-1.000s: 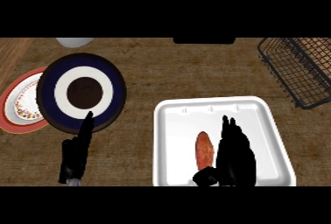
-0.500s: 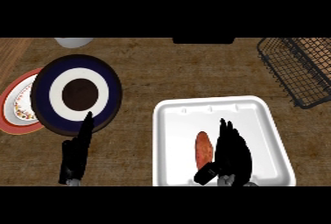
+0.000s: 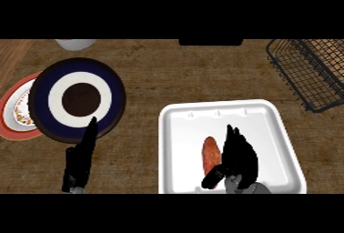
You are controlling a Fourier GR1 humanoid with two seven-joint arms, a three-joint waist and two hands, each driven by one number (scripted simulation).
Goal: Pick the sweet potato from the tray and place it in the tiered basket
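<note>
An orange sweet potato [image 3: 211, 152] lies in the white tray [image 3: 201, 118] at the lower right. My right hand [image 3: 238, 157] is over the tray, right beside the potato, fingers straight and pointing away, thumb below the potato's near end; it hides part of the potato's right side. The black wire tiered basket [image 3: 310, 73] stands at the upper right corner, apart from the tray. My left hand [image 3: 82, 159] rests edge-on at the lower left with straight fingers, its tips overlapping the dark plate's near rim.
A dark blue and white plate [image 3: 79, 98] sits at the left, overlapping a red-rimmed plate [image 3: 17, 113] at the far left edge. A grey bowl [image 3: 75, 43] shows at the top left. Bare wooden counter [image 3: 201, 73] lies between tray and basket.
My right hand has drawn back toward the tray's near edge and settled lower beside the potato. The dark plate has shifted slightly left in view. The left hand stays put.
</note>
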